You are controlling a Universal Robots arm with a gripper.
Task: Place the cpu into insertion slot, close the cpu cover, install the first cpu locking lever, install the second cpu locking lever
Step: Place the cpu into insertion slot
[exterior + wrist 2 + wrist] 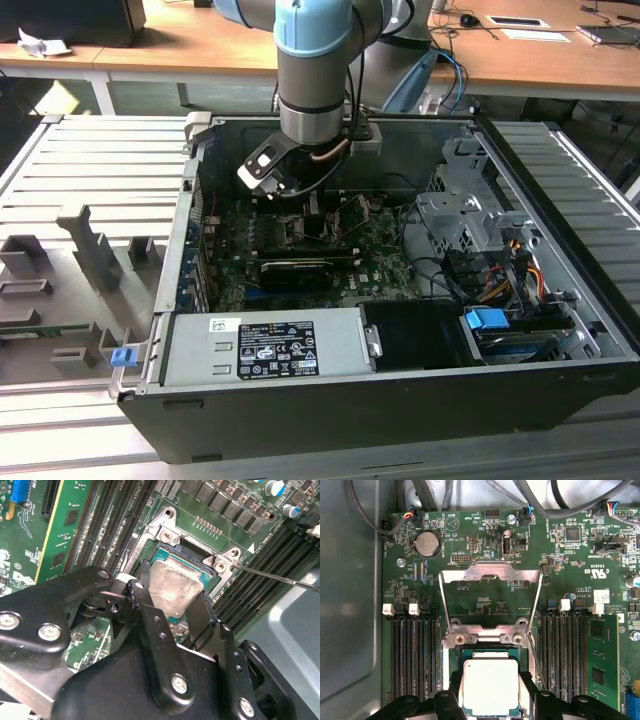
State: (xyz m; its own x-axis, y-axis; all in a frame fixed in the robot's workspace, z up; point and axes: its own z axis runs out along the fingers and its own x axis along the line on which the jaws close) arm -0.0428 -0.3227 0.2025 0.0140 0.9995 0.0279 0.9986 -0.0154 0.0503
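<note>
Gripper [171, 602] pinching cpu [491, 685] between fingers, over insertion slot [187, 550].

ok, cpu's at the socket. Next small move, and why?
Probably ease straight down a touch without letting go. The pincer is shut on the cpu, which sits squarely over the insertion slot, but I cannot tell whether it is fully seated. The cpu cover stands flipped open, out of the way.
</note>
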